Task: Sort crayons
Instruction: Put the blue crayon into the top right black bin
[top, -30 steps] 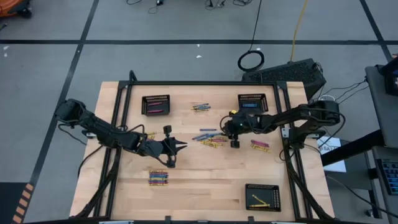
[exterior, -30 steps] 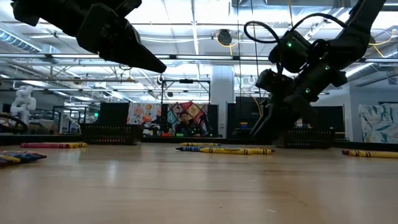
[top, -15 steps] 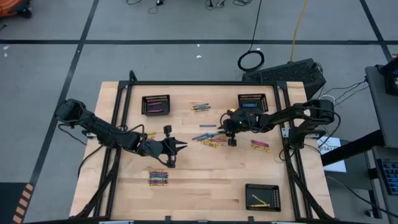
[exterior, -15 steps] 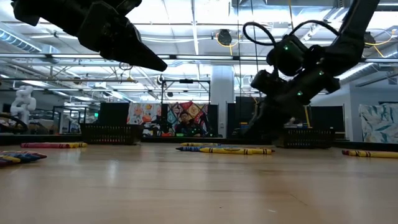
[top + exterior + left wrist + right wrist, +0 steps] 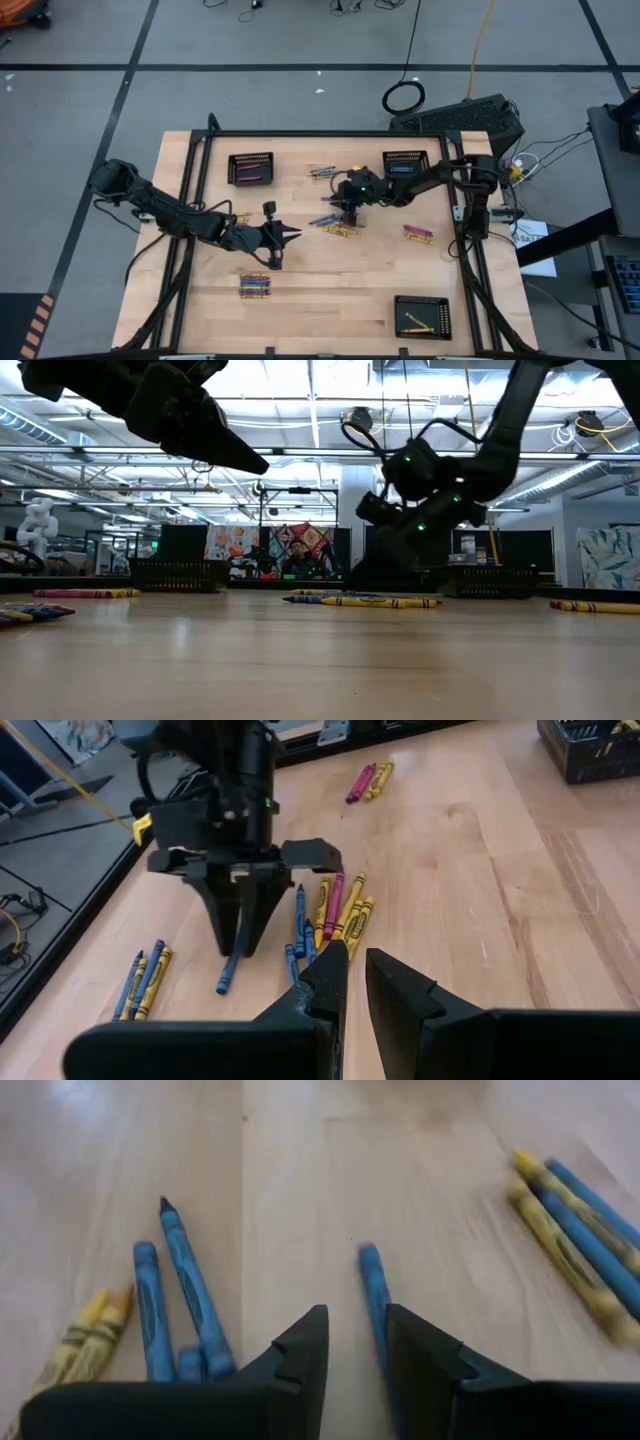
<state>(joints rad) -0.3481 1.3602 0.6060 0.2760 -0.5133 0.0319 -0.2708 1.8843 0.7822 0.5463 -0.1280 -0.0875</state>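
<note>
R pincer slightly apart over thin blue wax crayon on smooth wood table; L pincer nearly closed, empty.

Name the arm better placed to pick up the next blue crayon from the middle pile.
Right. The right pincer hangs just beside the middle pile, a lone blue crayon lying just ahead of its tips. The left pincer waits off to the side, clear of the pile.
</note>
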